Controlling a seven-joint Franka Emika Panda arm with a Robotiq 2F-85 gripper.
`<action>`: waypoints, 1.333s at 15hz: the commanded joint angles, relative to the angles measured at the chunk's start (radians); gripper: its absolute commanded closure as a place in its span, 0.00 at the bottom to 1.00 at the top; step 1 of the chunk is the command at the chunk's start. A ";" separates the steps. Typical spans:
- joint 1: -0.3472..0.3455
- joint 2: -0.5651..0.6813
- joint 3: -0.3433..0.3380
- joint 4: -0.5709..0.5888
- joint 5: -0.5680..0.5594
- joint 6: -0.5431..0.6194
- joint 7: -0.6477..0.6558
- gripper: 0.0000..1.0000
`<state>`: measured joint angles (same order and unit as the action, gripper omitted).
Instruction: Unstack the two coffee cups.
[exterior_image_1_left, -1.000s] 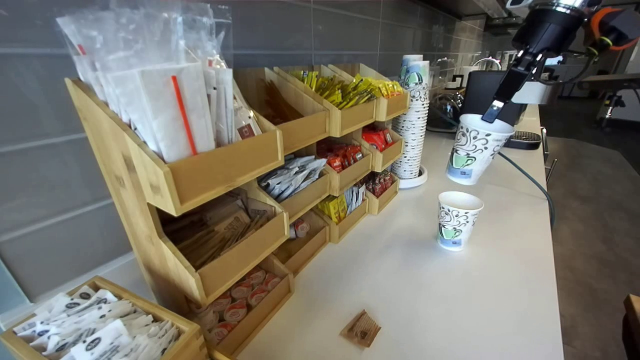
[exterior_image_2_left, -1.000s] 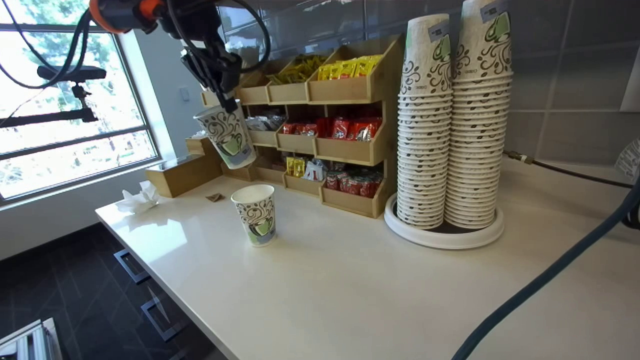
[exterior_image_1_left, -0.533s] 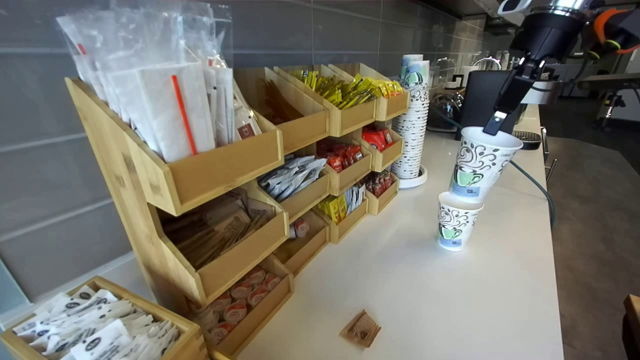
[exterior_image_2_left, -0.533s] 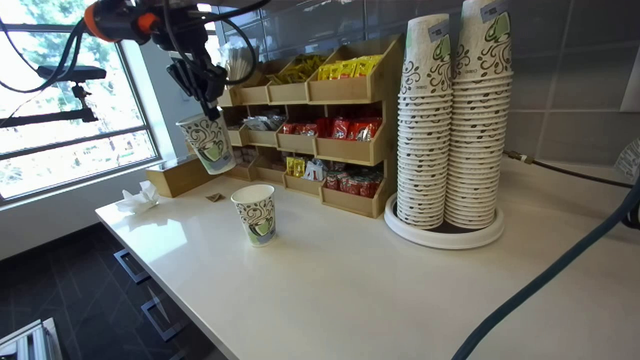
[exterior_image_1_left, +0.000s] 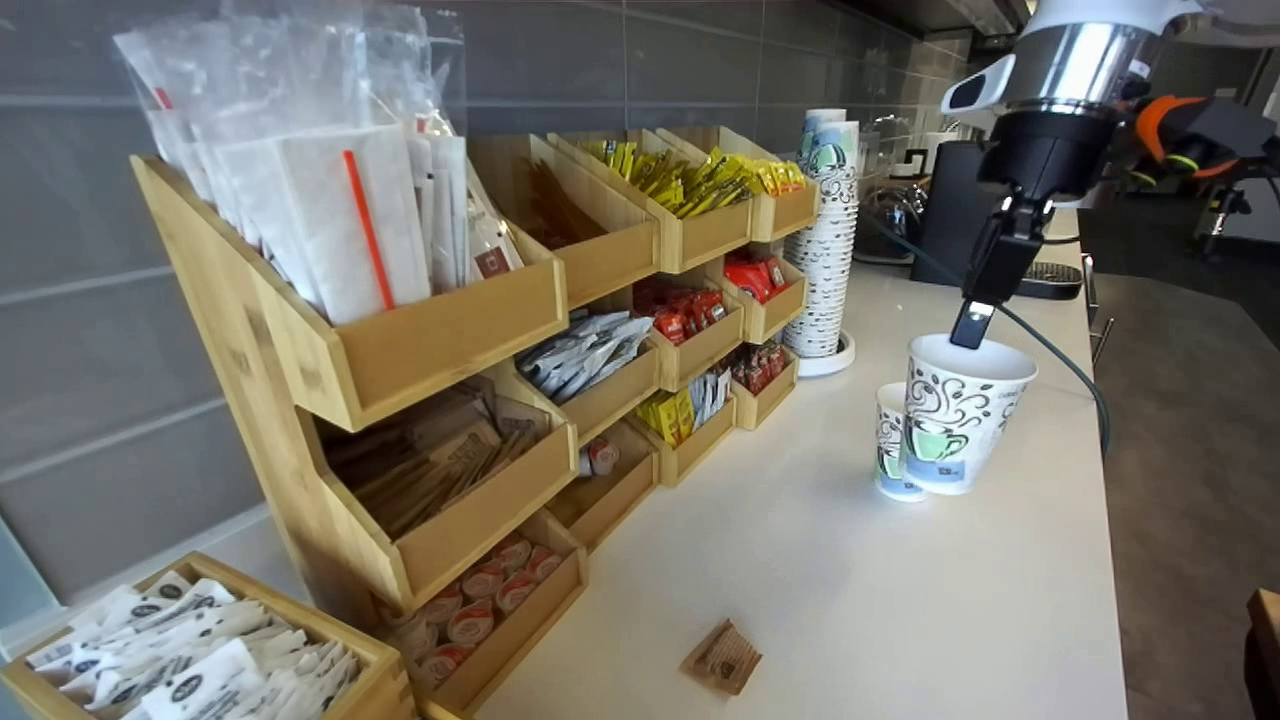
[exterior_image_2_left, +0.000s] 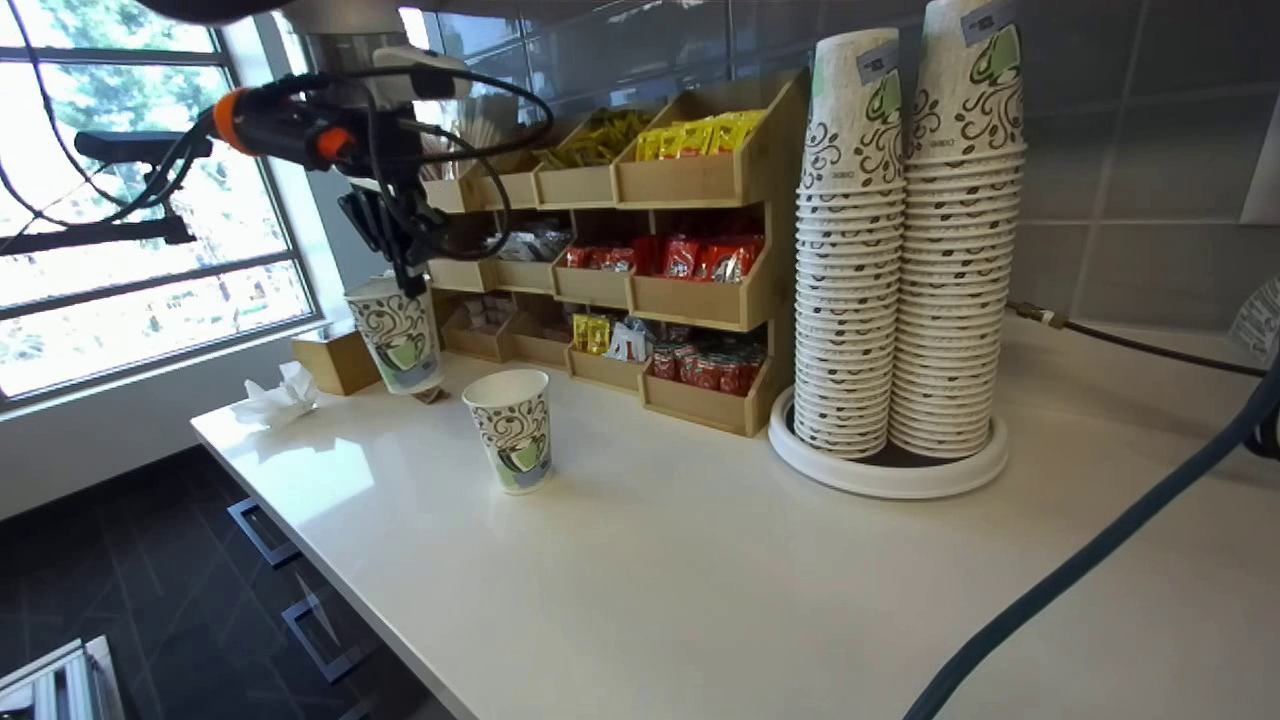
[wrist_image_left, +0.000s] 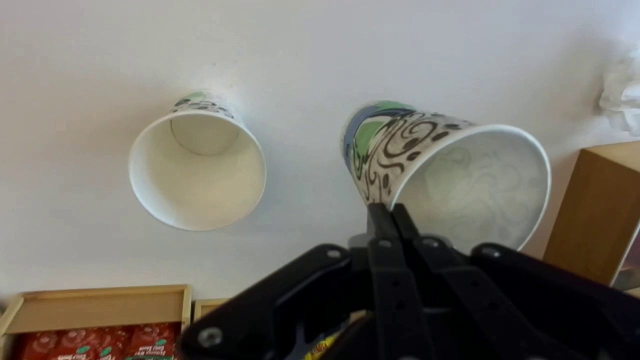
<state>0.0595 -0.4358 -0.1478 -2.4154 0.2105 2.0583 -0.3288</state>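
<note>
One white paper cup (exterior_image_1_left: 888, 450) with a green print stands upright on the counter; it also shows in an exterior view (exterior_image_2_left: 515, 435) and in the wrist view (wrist_image_left: 197, 175). My gripper (wrist_image_left: 390, 209) is shut on the rim of the second cup (wrist_image_left: 400, 145), one finger inside the wall and one outside. This held cup (exterior_image_1_left: 955, 420) is slightly tilted and low over the counter, apart from the standing cup. It also shows in an exterior view (exterior_image_2_left: 398, 335). Whether its base touches the counter is unclear. My gripper also shows in both exterior views (exterior_image_1_left: 970, 328) (exterior_image_2_left: 410, 280).
A wooden rack (exterior_image_1_left: 480, 540) of packets lines the wall. Tall columns of stacked cups (exterior_image_2_left: 850, 310) stand on a round white base (exterior_image_2_left: 890, 482). A brown packet (exterior_image_1_left: 722, 658) and a crumpled napkin (exterior_image_2_left: 278, 395) lie on the counter (exterior_image_2_left: 640, 560). A dark cable (exterior_image_2_left: 1110, 545) crosses it.
My gripper has lowered the held cup towards the counter, and moved it away from the standing cup on the window side. The held cup is more upright. The standing cup has not moved.
</note>
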 joint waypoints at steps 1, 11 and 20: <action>0.001 0.061 -0.004 -0.008 0.055 0.013 -0.022 0.99; -0.002 0.146 0.026 -0.027 0.084 0.078 -0.044 0.99; -0.002 0.170 0.057 -0.054 0.059 0.182 -0.052 0.99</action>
<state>0.0595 -0.2688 -0.1037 -2.4444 0.2661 2.1870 -0.3624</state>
